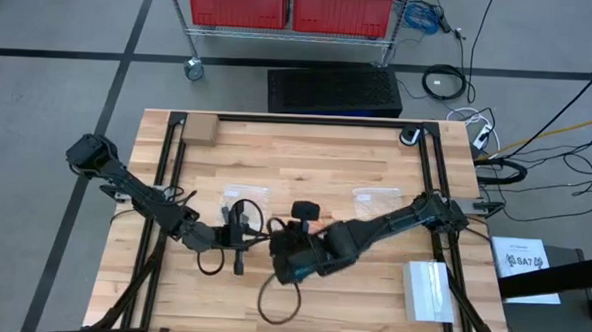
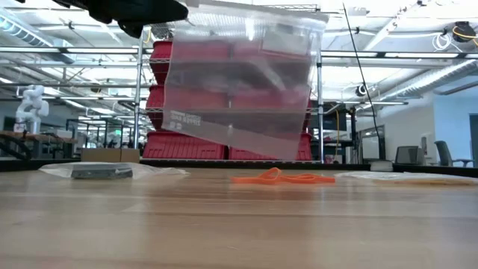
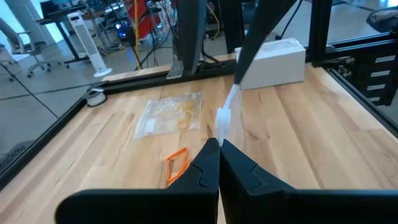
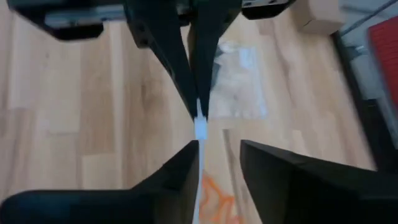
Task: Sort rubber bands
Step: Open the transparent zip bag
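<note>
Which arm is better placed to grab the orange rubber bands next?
Right. The left gripper is shut on the clear bag, holding it off the table; the right gripper is open, near the orange rubber bands.

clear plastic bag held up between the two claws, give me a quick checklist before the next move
1. Left claw gripping the clear plastic zip bag: ok, fingers shut on its edge.
2. Right claw gripping the bag too: not ok, fingers open around its edge.
3. Bag lifted off the wooden table: ok.
4. Bag mouth opened: cannot tell.
5. Orange rubber bands ready to load: ok, loose on the table near the bag.
6. Other flat clear bag with yellow-tan bands out of the way: ok, lying apart.
</note>
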You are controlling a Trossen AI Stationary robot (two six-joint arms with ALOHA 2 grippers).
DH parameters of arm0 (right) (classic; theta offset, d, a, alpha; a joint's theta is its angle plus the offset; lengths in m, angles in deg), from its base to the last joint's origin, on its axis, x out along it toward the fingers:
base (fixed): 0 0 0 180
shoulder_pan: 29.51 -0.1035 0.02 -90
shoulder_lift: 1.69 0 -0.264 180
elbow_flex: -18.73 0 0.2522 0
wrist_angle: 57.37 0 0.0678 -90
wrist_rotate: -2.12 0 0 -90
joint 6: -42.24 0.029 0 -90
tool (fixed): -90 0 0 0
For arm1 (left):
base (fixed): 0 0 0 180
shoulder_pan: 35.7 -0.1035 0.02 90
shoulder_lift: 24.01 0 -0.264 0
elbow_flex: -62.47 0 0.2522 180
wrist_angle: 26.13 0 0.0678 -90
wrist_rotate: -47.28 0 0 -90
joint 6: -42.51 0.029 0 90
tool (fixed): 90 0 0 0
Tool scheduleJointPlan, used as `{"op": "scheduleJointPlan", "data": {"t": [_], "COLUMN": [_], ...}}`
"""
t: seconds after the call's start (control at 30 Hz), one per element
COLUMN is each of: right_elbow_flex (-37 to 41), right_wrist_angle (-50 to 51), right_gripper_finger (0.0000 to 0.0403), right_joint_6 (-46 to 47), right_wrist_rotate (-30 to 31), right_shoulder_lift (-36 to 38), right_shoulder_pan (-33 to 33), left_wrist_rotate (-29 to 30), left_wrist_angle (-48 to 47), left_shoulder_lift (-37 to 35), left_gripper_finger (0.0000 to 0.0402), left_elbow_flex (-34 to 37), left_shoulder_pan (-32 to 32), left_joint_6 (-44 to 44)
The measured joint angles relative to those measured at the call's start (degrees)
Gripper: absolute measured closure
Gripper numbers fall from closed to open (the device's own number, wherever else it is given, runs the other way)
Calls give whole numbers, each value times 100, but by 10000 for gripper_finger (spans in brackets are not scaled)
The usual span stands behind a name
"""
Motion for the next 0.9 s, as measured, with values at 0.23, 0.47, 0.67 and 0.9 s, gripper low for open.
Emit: {"op": "scheduleJointPlan", "data": {"t": [0.23,0.47,0.67,0.9], "right_elbow_flex": [0,2,2,2], "right_wrist_angle": [-207,-373,-393,-300], "right_gripper_finger": [284,313,334,325], "right_joint_6": [-49,-153,-152,-174], "right_wrist_rotate": [-500,-700,-722,-659], "right_shoulder_lift": [-71,-79,-79,-110], "right_shoulder_pan": [265,273,288,305], "left_wrist_rotate": [-1,71,71,71], "left_wrist_angle": [2,46,100,115], "left_shoulder_lift": [0,0,0,0], "left_gripper_finger": [401,401,401,401], "left_elbow_flex": [0,-1,-2,-2], "left_shoulder_pan": [0,-35,-66,-68], "left_joint_6": [13,33,42,45]}}
